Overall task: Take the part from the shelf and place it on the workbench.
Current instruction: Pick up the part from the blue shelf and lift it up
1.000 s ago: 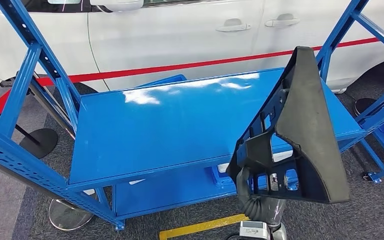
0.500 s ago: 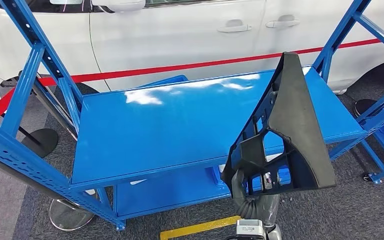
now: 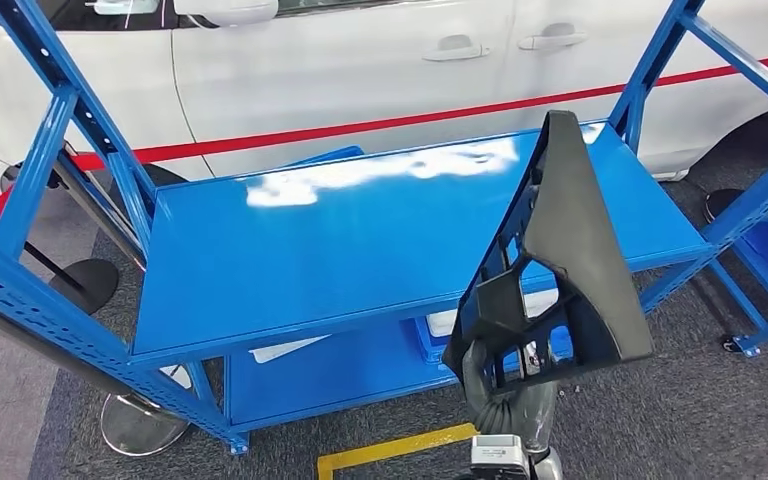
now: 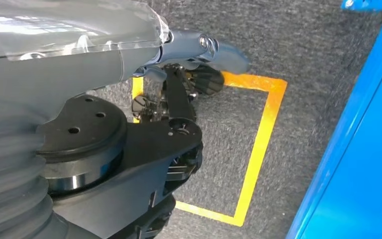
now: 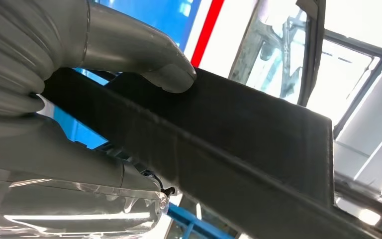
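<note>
The part [image 3: 575,250] is a black plastic piece with a ribbed frame and a long pointed grey face. It stands upright over the near right edge of the blue workbench top [image 3: 340,250]. My right hand [image 3: 495,395] grips its lower end from below. Seen from the right wrist, my grey thumb [image 5: 169,74] presses on the part's dark flat face [image 5: 238,129]. My left hand [image 4: 179,99] hangs over grey carpet beside the bench, its thumb apart from the dark fingers, holding nothing.
Slanted blue frame posts stand at the left [image 3: 20,290] and right [image 3: 760,190] of the bench, with a lower shelf [image 3: 330,385] underneath. A white car [image 3: 360,60] and a red barrier belt [image 3: 360,130] lie behind. Yellow floor tape [image 3: 400,452] and a stanchion base [image 3: 140,425] lie near.
The whole view has shifted slightly. The part in my right hand has barely moved over the bench top.
</note>
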### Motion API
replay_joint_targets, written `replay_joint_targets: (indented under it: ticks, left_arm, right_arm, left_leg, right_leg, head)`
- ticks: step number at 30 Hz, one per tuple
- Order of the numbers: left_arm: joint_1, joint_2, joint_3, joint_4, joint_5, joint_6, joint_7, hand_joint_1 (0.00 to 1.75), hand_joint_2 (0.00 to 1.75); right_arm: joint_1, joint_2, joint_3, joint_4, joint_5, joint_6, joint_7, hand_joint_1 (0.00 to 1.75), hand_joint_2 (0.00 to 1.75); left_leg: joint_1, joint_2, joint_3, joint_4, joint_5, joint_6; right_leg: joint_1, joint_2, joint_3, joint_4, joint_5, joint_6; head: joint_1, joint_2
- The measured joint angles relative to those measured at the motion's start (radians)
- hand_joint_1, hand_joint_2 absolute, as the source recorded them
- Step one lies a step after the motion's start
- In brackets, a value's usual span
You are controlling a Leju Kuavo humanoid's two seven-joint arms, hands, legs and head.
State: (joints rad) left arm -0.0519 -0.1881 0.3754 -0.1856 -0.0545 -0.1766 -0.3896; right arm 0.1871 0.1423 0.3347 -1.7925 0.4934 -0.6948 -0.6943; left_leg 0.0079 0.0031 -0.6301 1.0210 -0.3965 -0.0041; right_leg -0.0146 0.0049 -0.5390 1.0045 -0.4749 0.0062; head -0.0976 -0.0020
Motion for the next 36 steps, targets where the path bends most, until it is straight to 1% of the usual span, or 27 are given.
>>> replay_joint_targets:
  ticks: [2,4,5,6,7,8,10,11,12,14,15,16,17,19,20,21,22,23,24,26,27,30,31,32,34,35,36]
  left_arm:
    - [0.001,0.000,0.000,0.000,0.000,0.000,-0.001,0.00,1.75]
    - [0.001,0.000,0.000,0.000,0.000,0.000,-0.001,0.00,1.75]
    - [0.001,0.000,0.000,0.000,0.000,0.000,-0.001,0.00,1.75]
    - [0.001,0.000,0.000,0.000,-0.001,0.000,-0.001,0.00,1.75]
    - [0.002,0.000,0.000,0.000,-0.001,0.000,-0.001,0.00,1.75]
    - [0.001,0.000,0.000,0.000,-0.002,0.000,-0.001,0.00,1.75]
    - [-0.001,0.000,0.000,0.000,-0.006,0.001,-0.002,0.00,1.75]
    - [-0.001,0.000,0.000,0.000,-0.007,0.001,-0.002,0.00,1.75]
    - [-0.002,0.000,0.000,0.000,-0.008,0.002,-0.003,0.00,1.75]
    - [-0.001,0.000,0.000,0.000,-0.008,0.002,-0.004,0.00,1.75]
    - [-0.001,0.000,0.000,0.000,-0.008,0.002,-0.004,0.00,1.75]
    - [-0.001,0.001,0.000,0.000,-0.008,0.002,-0.004,0.00,1.75]
    - [-0.002,0.001,0.000,0.000,-0.009,0.002,-0.005,0.00,1.75]
    - [-0.002,0.001,0.000,0.000,-0.009,0.001,-0.005,0.00,1.75]
    - [-0.001,0.001,0.000,0.000,-0.010,0.001,-0.005,0.00,1.75]
    - [0.001,0.001,0.000,0.000,-0.010,0.001,-0.005,0.00,1.75]
    - [0.001,0.001,0.000,0.000,-0.011,0.001,-0.005,0.00,1.75]
    - [0.002,0.001,0.000,0.000,-0.011,0.001,-0.005,0.00,1.75]
    - [0.001,0.001,0.000,0.000,-0.011,0.001,-0.005,0.00,1.75]
    - [0.002,0.001,0.000,0.000,-0.012,0.001,-0.006,0.00,1.75]
    - [0.002,0.000,0.000,0.000,-0.012,0.001,-0.006,0.00,1.75]
    - [0.002,-0.001,0.000,0.000,-0.017,0.002,-0.008,0.00,1.75]
    - [0.002,-0.001,-0.001,0.000,-0.020,0.003,-0.008,0.00,1.75]
    - [0.003,-0.001,-0.001,0.000,-0.021,0.003,-0.009,0.00,1.75]
    - [0.003,0.000,-0.001,0.000,-0.024,0.003,-0.009,0.00,1.75]
    - [0.003,0.000,-0.001,0.000,-0.025,0.002,-0.009,0.00,1.75]
    - [0.004,0.000,-0.001,0.000,-0.027,0.002,-0.009,0.00,1.75]
  right_arm:
    - [-0.001,0.000,0.001,0.001,-0.001,0.000,0.000,1.75,1.75]
    - [-0.001,0.000,0.001,0.003,-0.001,0.000,0.000,1.75,1.75]
    - [-0.001,0.000,0.001,0.004,-0.002,0.000,0.000,1.75,1.75]
    - [-0.001,-0.001,0.001,0.006,-0.004,0.000,0.000,1.75,1.75]
    - [-0.002,-0.001,0.001,0.008,-0.007,0.000,0.000,1.75,1.75]
    - [-0.002,-0.001,0.001,0.009,-0.011,0.000,0.000,1.75,1.75]
    - [-0.002,-0.001,0.001,0.009,-0.016,0.000,0.000,1.75,1.75]
    - [-0.002,-0.001,0.001,0.009,-0.017,0.000,0.000,1.75,1.75]
    - [-0.003,-0.001,0.001,0.009,-0.018,0.000,0.000,1.75,1.75]
    - [-0.004,-0.002,0.001,0.009,-0.018,0.000,0.000,1.75,1.75]
    - [-0.004,-0.002,0.001,0.009,-0.018,0.000,0.000,1.75,1.75]
    - [-0.004,-0.003,0.001,0.009,-0.018,0.000,0.000,1.75,1.75]
    - [-0.004,-0.004,0.000,0.009,-0.018,0.000,0.000,1.75,1.75]
    - [-0.004,-0.006,0.000,0.010,-0.018,0.000,0.000,1.75,1.75]
    - [-0.004,-0.007,0.000,0.010,-0.019,0.000,0.000,1.75,1.75]
    - [-0.004,-0.008,0.000,0.011,-0.019,0.000,0.000,1.75,1.75]
    - [-0.004,-0.009,0.000,0.013,-0.020,0.000,0.000,1.75,1.75]
    - [-0.004,-0.010,0.000,0.013,-0.020,0.000,0.000,1.75,1.75]
    - [-0.004,-0.010,0.000,0.014,-0.020,0.000,0.000,1.75,1.75]
    - [-0.006,-0.010,0.000,0.014,-0.020,0.000,0.000,1.75,1.75]
    - [-0.007,-0.010,0.000,0.014,-0.020,0.000,0.000,1.75,1.75]
    - [-0.008,-0.011,0.000,0.014,-0.021,0.000,0.000,1.75,1.75]
    - [-0.009,-0.011,0.000,0.014,-0.021,0.000,0.000,1.75,1.75]
    - [-0.009,-0.011,0.000,0.014,-0.021,0.000,0.000,1.75,1.75]
    - [-0.008,-0.011,0.000,0.014,-0.020,0.000,0.000,1.75,1.75]
    - [-0.007,-0.011,0.000,0.014,-0.019,0.000,0.000,1.75,1.75]
    - [-0.006,-0.011,0.000,0.014,-0.018,0.000,0.000,1.75,1.75]
  left_leg:
    - [0.003,-0.002,-0.025,0.064,-0.062,-0.007]
    - [0.004,-0.002,-0.064,0.194,-0.156,-0.010]
    - [0.004,-0.002,-0.076,0.251,-0.185,-0.011]
    - [0.004,-0.002,-0.073,0.279,-0.194,-0.011]
    - [0.004,-0.002,-0.051,0.267,-0.184,-0.010]
    - [0.004,-0.002,-0.009,0.216,-0.161,-0.008]
    - [0.002,-0.004,0.098,0.067,-0.131,-0.002]
    - [-0.001,-0.005,0.132,0.014,-0.125,0.002]
    - [-0.003,-0.006,0.150,-0.016,-0.126,0.006]
    - [-0.007,-0.006,0.144,-0.022,-0.116,0.016]
    - [-0.005,-0.004,0.138,-0.026,-0.109,0.023]
    - [-0.004,-0.002,0.130,-0.028,-0.099,0.032]
    - [-0.002,0.000,0.121,-0.031,-0.088,0.040]
    - [-0.005,0.004,0.097,-0.031,-0.068,0.048]
    - [-0.006,0.005,0.084,-0.030,-0.058,0.048]
    - [-0.007,0.006,0.071,-0.028,-0.049,0.047]
    - [-0.008,0.007,0.059,-0.027,-0.041,0.045]
    - [-0.008,0.007,0.047,-0.025,-0.033,0.043]
    - [-0.009,0.007,0.038,-0.024,-0.026,0.041]
    - [-0.010,0.007,0.025,-0.021,-0.013,0.033]
    - [-0.010,0.007,0.022,-0.021,-0.007,0.027]
    - [-0.007,0.006,0.017,-0.021,0.007,0.009]
    - [-0.006,0.005,0.010,-0.009,-0.009,0.003]
    - [-0.005,0.004,-0.003,0.021,-0.040,-0.002]
    - [-0.003,0.002,-0.042,0.138,-0.136,-0.009]
    - [-0.002,0.002,-0.060,0.204,-0.173,-0.013]
    - [-0.001,0.002,-0.066,0.251,-0.190,-0.015]
  right_leg:
    - [-0.001,-0.003,-0.013,-0.005,0.016,-0.017]
    - [0.003,-0.005,-0.034,-0.005,0.031,-0.025]
    - [0.006,-0.005,-0.045,-0.004,0.039,-0.026]
    - [0.008,-0.006,-0.057,-0.003,0.048,-0.026]
    - [0.009,-0.006,-0.069,-0.002,0.056,-0.024]
    - [0.009,-0.005,-0.079,0.000,0.063,-0.022]
    - [0.010,-0.004,-0.095,0.005,0.077,-0.015]
    - [0.011,-0.004,-0.099,0.006,0.083,-0.010]
    - [0.011,-0.004,-0.101,0.008,0.089,-0.004]
    - [0.010,-0.004,-0.103,0.006,0.101,0.009]
    - [0.008,-0.004,-0.107,0.010,0.097,0.015]
    - [0.007,-0.003,-0.116,0.025,0.078,0.019]
    - [0.006,-0.003,-0.131,0.060,0.042,0.022]
    - [0.003,-0.003,-0.171,0.183,-0.054,0.027]
    - [0.002,-0.003,-0.186,0.245,-0.087,0.030]
    - [0.002,-0.003,-0.187,0.282,-0.098,0.031]
    - [0.002,-0.004,-0.169,0.282,-0.089,0.031]
    - [0.002,-0.004,-0.132,0.243,-0.068,0.029]
    - [0.002,-0.004,-0.077,0.173,-0.046,0.026]
    - [0.008,-0.005,0.020,0.033,-0.030,0.017]
    - [0.011,-0.004,0.044,-0.007,-0.029,0.012]
    - [0.015,-0.005,0.042,-0.026,-0.015,-0.005]
    - [0.013,-0.006,0.035,-0.030,-0.005,-0.013]
    - [0.010,-0.007,0.027,-0.034,0.005,-0.021]
    - [0.010,-0.008,0.004,-0.034,0.025,-0.029]
    - [0.011,-0.008,-0.009,-0.033,0.034,-0.030]
    - [0.012,-0.008,-0.022,-0.031,0.043,-0.029]
  head:
    - [0.000,0.000]
    - [-0.001,0.000]
    - [-0.001,0.000]
    - [-0.001,0.000]
    - [-0.001,0.000]
    - [-0.001,0.000]
    - [-0.001,0.000]
    - [0.000,0.000]
    - [0.000,0.000]
    - [0.000,0.000]
    - [0.000,0.000]
    - [0.000,0.000]
    - [0.000,0.000]
    - [0.000,0.000]
    - [0.000,0.000]
    - [0.000,0.000]
    - [0.000,0.000]
    - [0.000,0.000]
    - [0.000,0.000]
    - [0.000,0.000]
    - [0.000,0.000]
    - [0.000,0.000]
    - [0.000,0.000]
    - [0.000,0.000]
    - [0.000,0.000]
    - [0.000,0.000]
    - [0.000,0.000]
